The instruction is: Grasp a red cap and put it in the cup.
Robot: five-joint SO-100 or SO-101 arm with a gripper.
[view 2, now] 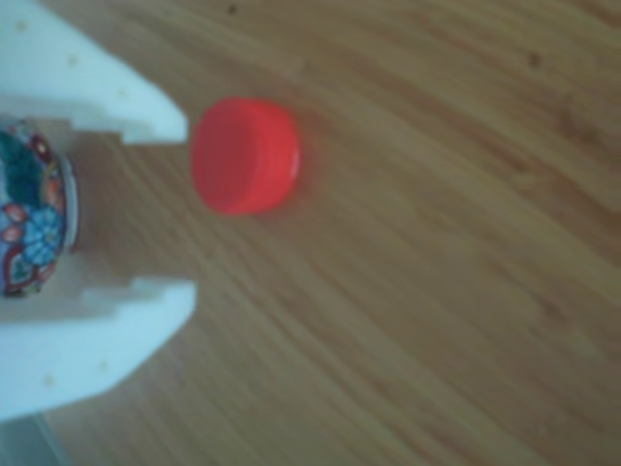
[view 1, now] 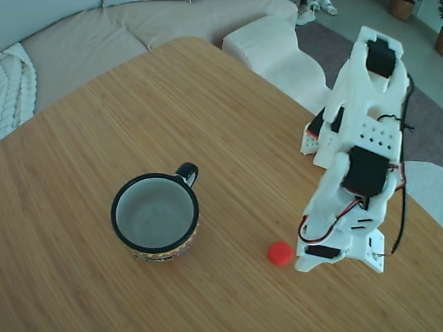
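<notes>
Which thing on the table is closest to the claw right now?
The red cap, right beside the open claw; the cup sits farther off.

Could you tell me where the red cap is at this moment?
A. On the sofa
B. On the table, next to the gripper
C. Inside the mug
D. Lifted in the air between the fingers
B: in the fixed view the red cap lies on the wooden table just left of the gripper, while the mug is empty.

Wooden table (view 1: 208,104), beige sofa (view 1: 104,34), white knitted blanket (view 1: 17,83)
</notes>
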